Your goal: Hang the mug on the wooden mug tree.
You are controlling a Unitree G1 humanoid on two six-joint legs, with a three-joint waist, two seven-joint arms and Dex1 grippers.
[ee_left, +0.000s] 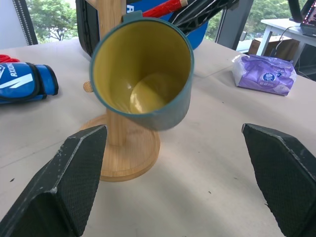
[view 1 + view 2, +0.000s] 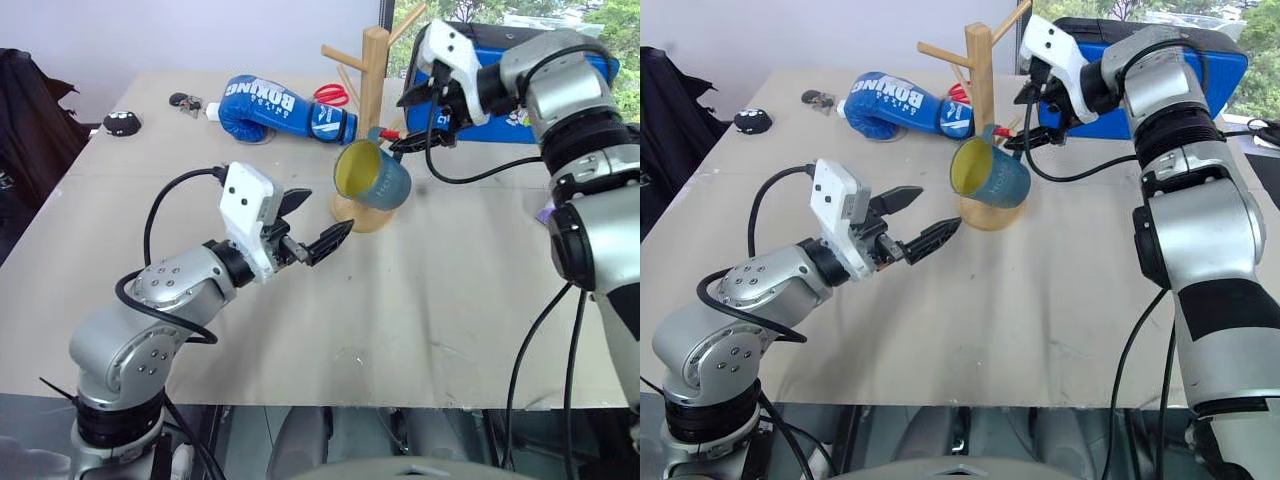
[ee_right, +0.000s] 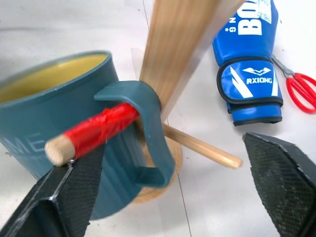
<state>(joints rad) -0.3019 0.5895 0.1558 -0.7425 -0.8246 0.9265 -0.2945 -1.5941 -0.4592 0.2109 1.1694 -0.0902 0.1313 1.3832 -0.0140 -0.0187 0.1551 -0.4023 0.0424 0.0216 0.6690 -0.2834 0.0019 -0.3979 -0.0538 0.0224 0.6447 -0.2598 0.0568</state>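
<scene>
The teal mug (image 2: 376, 182), yellow inside, hangs tilted by its loop handle (image 3: 149, 129) on a red-taped peg (image 3: 95, 132) of the wooden mug tree (image 2: 373, 72). The tree's round base (image 1: 132, 154) sits on the table below the mug. My right gripper (image 2: 404, 122) is open just behind the handle, with a finger (image 3: 66, 198) on each side of it and neither touching. My left gripper (image 2: 318, 222) is open and level in front of the mug's mouth, a short way off, holding nothing.
A blue boxing glove (image 2: 282, 108) and red scissors (image 2: 332, 95) lie behind the tree. A blue case (image 2: 1232, 58) stands at the back right. A purple tissue pack (image 1: 264, 74) lies to the right. A small black object (image 2: 122, 123) sits at the far left.
</scene>
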